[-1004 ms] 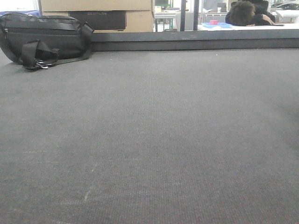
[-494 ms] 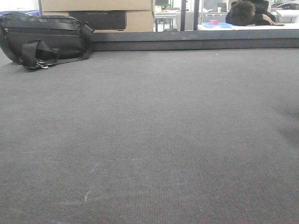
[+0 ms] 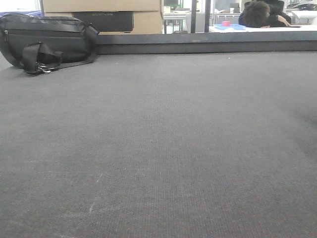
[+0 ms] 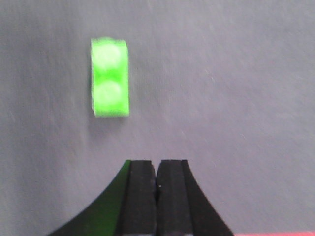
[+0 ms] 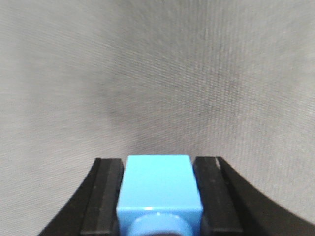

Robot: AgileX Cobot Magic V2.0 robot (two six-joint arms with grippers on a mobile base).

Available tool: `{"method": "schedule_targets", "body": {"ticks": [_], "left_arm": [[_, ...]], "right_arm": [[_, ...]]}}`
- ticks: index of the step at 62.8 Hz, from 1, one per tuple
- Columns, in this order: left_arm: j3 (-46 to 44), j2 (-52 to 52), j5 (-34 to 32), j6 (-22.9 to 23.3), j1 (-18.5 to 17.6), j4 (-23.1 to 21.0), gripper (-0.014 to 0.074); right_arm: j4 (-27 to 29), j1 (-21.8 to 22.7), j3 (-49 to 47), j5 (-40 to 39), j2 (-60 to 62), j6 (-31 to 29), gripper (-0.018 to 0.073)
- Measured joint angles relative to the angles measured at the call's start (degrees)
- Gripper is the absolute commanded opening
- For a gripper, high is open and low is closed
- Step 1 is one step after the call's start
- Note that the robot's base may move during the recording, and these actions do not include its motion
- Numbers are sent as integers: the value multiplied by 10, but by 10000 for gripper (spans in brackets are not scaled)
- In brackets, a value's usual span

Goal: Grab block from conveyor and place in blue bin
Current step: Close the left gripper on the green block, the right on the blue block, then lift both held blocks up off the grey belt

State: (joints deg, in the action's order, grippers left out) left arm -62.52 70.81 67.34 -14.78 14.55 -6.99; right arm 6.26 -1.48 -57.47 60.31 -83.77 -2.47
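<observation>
A bright green two-stud block lies on the dark grey conveyor in the left wrist view, ahead and a little left of my left gripper, which is shut with nothing between its pads. In the right wrist view my right gripper is shut on a light blue block, held above the woven conveyor surface. The front view shows only the conveyor belt; neither arm appears there. The blue bin is out of view.
A black bag rests at the far left end of the belt. Cardboard boxes stand behind it. A dark rail runs along the belt's far edge. A red strip shows at the left wrist view's bottom right.
A faint shadow at the right edge of the belt half a second ago is still there now, only changed in shape. Nothing else differs in the front view.
</observation>
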Motion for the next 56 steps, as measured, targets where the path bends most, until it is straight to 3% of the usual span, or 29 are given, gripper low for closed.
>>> {"method": "schedule_targets", "body": {"ticks": [12, 18, 25, 33, 44, 56], "left_arm": [[-2, 51, -68, -18, 1, 13, -78], [-2, 76, -76, -19, 1, 38, 63], [-2, 111, -84, -20, 2, 49, 297], [3, 145, -112, -21, 3, 40, 445], [5, 197, -127, -21, 3, 37, 451], [7, 235, -134, -21, 3, 36, 324]], "right_arm": [[39, 0, 0, -8, 5, 1, -162], [45, 0, 0, -16, 5, 1, -162], [50, 0, 0, -29, 5, 1, -162], [50, 0, 0, -42, 5, 1, -162], [51, 0, 0, -63, 5, 1, -162], [51, 0, 0, -75, 5, 1, -162]]}}
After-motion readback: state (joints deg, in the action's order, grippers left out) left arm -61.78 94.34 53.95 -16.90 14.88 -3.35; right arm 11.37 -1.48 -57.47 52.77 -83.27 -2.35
